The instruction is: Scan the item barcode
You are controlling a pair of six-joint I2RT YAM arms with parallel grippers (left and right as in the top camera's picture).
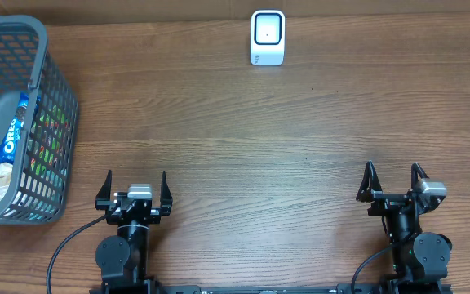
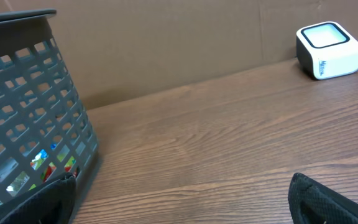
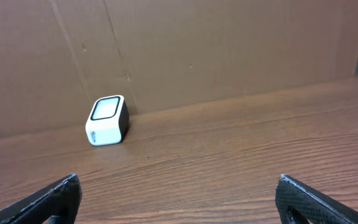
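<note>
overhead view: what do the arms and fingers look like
Both arms are black with rounded joints. The left gripper and right gripper each have two pointed black fingers and a silver-grey block behind them. Black cables trail from both bases.

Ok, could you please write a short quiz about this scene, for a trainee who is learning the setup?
1. True or false: the left gripper holds an item.
2. The scanner stands: A) inside the basket; B) beside the left arm's base; C) at the far edge of the table.
3. Which brand name shows on the blue pack in the basket?
Key: 1 false, it is open and empty; 2 C; 3 Oreo.
</note>
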